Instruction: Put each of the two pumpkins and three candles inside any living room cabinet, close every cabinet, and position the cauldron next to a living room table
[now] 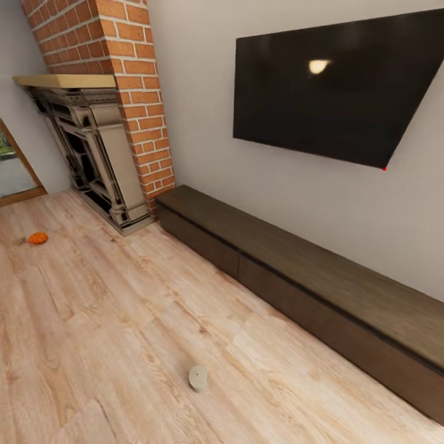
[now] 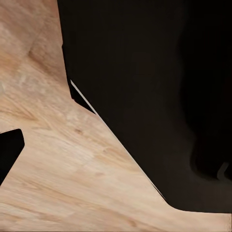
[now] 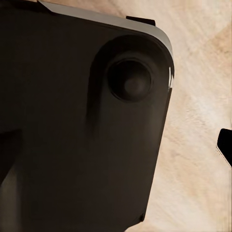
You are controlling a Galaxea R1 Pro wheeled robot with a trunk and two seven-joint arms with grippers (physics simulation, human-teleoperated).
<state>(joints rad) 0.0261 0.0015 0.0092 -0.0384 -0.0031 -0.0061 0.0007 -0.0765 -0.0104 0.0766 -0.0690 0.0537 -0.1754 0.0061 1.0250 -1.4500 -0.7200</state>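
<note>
One small orange pumpkin point(image 1: 38, 238) lies on the wood floor at the far left, in front of the fireplace. A short grey-brown candle point(image 1: 198, 377) with a pale round top stands on the floor close to me, near the middle. The long low dark-brown cabinet point(image 1: 296, 271) runs along the wall on the right, and all its drawer fronts sit flush and shut. In the left wrist view a dark fingertip point(image 2: 10, 150) sits at the picture's edge over the floor. The right wrist view has a dark fingertip point(image 3: 226, 145) at its edge too. Nothing is between the fingers.
An ornate grey fireplace point(image 1: 92, 154) with a red brick chimney point(image 1: 132, 74) stands at the back left. A black TV point(image 1: 333, 86) hangs above the cabinet. A doorway point(image 1: 12, 172) opens at the far left. My own dark body point(image 2: 145, 96) is close beside both wrists.
</note>
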